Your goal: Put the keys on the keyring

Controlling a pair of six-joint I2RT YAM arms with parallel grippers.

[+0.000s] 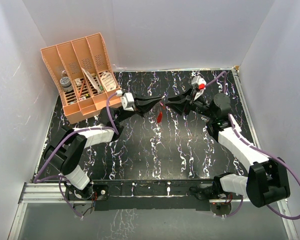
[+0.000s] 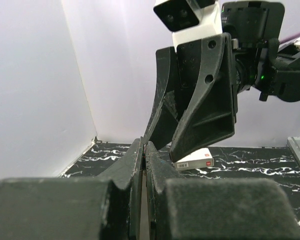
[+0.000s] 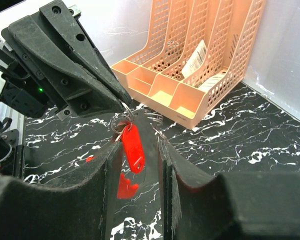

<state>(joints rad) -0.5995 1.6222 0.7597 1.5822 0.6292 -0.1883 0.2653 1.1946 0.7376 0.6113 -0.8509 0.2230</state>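
Over the middle of the black marbled tabletop, somewhat toward its far edge, the two grippers meet tip to tip. The left gripper is pinched fully closed on the small metal ring of the keyring, whose red tag hangs freely above the top. The right gripper stands with its jaws parted, one finger on each side of the tag and apparently not touching it. I judge the task to be at the threading stage, with nothing visibly joined yet. No key is clearly on the ring, and a red patch on the glossy top below the tag may be a key or a reflection; I cannot tell which. Counted, there is one keyring, one small white box by the right edge, and one orange organizer with four slots at the far-left corner.
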